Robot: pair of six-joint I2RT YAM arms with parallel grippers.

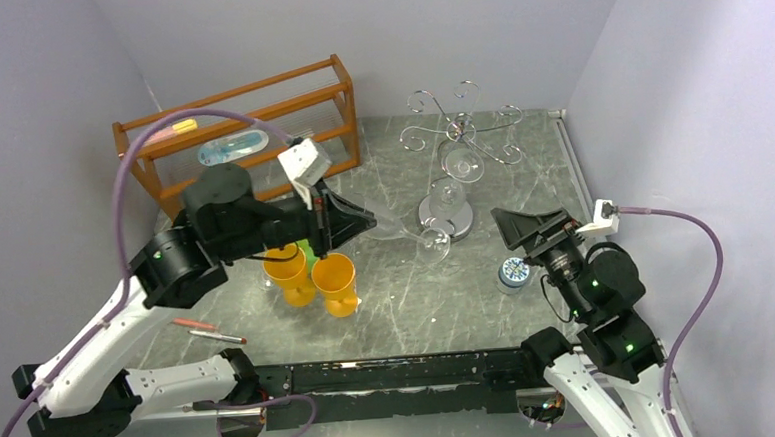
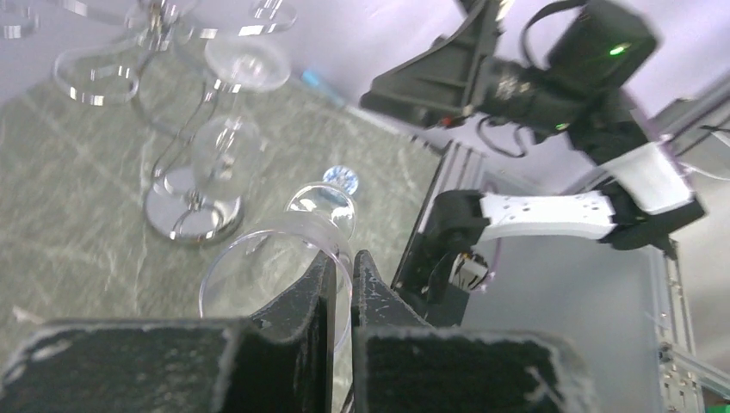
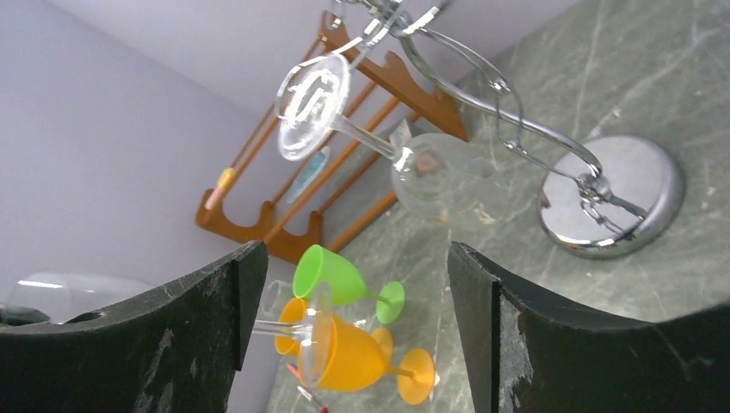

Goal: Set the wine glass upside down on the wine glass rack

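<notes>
The clear glass point(image 1: 409, 232) lies sideways at the rack's point(image 1: 464, 124) 8 o'clock, foot nearest its base. Reaching level, the left gripper point(image 1: 370, 220) pinches its rim; the right gripper point(image 1: 512, 228) gapes empty at 4 o'clock.

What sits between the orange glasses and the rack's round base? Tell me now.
In the top view, the clear wine glass, pinched sideways by the left fingers, spans that stretch.
</notes>
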